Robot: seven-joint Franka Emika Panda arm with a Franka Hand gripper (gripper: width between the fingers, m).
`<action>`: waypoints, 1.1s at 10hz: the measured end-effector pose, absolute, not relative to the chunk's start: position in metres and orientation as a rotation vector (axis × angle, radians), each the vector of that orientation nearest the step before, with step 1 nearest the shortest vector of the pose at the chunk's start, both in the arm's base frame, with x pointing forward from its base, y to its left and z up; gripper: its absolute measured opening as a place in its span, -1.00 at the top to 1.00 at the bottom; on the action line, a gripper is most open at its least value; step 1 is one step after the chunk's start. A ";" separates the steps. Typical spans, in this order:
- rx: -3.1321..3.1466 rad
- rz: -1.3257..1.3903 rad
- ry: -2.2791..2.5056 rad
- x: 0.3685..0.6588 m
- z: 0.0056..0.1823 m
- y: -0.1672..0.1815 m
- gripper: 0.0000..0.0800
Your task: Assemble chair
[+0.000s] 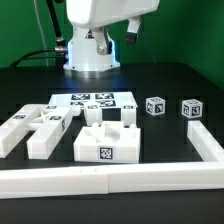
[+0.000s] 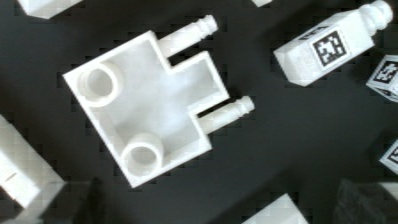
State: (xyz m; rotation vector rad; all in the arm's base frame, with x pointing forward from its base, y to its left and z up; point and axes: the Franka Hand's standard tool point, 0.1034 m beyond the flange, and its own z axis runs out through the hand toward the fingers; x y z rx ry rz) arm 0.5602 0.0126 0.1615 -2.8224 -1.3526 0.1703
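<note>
While the pegged seat slab [image 2: 151,105] is lying flat on the bench [image 2: 285,165], the gripper is hanging wide open above it.

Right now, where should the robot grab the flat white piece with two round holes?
Probably from straight above, pinching the slab across its two plain side edges. It lies flat, and pegs stick out of another edge, so those would get in the way.

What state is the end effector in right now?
End effector: open, holding nothing; the chair slab lies ungripped below it.
</note>
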 end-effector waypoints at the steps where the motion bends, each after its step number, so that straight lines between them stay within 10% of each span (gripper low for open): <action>1: -2.822 0.170 -1.353 0.560 0.161 0.013 -0.63; 11: -2.956 0.170 -0.973 0.574 0.141 0.016 -0.63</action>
